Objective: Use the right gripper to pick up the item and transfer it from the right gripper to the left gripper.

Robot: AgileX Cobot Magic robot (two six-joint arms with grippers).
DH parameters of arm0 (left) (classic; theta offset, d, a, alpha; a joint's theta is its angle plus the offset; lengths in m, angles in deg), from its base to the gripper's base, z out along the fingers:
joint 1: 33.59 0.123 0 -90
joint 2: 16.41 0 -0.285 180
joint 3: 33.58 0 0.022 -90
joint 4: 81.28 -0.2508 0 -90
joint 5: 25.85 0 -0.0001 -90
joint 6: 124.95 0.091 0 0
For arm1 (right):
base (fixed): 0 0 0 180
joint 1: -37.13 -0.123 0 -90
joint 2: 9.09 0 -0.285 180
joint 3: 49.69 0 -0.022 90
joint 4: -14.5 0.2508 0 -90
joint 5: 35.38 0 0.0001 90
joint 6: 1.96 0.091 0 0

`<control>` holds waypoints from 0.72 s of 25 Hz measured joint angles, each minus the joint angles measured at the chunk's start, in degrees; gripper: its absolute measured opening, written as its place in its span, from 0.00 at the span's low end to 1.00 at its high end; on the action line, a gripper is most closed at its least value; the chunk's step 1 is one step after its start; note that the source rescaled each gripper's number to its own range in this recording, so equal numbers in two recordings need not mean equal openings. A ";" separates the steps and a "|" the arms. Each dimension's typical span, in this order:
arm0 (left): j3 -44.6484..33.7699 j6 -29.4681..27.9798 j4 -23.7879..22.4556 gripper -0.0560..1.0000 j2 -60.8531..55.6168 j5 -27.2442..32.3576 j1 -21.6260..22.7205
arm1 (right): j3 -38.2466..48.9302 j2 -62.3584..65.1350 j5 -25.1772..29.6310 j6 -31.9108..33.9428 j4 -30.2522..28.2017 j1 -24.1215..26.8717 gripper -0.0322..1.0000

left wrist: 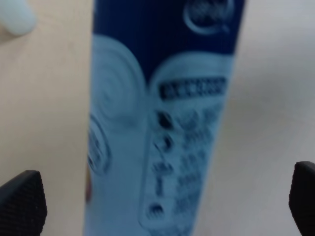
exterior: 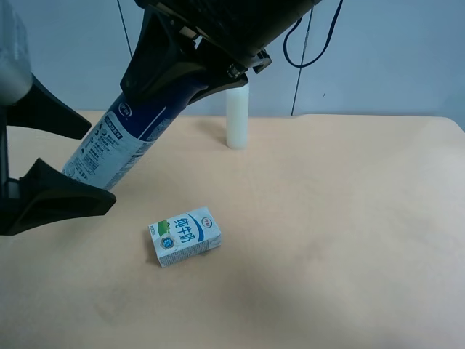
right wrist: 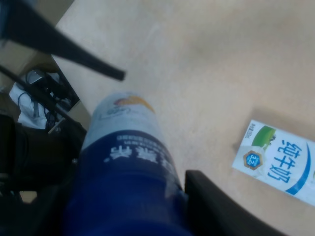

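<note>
The item, a slim bottle with a dark blue top and white printed lower body, hangs tilted above the table. My right gripper, on the black arm coming from the top of the exterior high view, is shut on its blue upper part. In the right wrist view the bottle fills the lower left. My left gripper is open at the exterior view's left, one finger on each side of the bottle's lower end. In the left wrist view the bottle stands between the spread fingertips, with gaps on both sides.
A blue-and-white milk carton lies on the tan table below the bottle; it also shows in the right wrist view. A plain creamy-white cylinder stands upright at the back. Cables hang behind the table.
</note>
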 joint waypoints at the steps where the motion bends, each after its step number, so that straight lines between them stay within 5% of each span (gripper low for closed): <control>1: 0.40 0.00 -0.04 1.00 0.86 -0.52 0.00 | 0.00 0.00 -0.02 0.00 0.00 0.00 0.03; 18: 1.47 2.60 -0.19 0.99 6.77 -3.72 0.00 | 0.00 -0.01 -2.73 0.00 0.00 0.00 0.03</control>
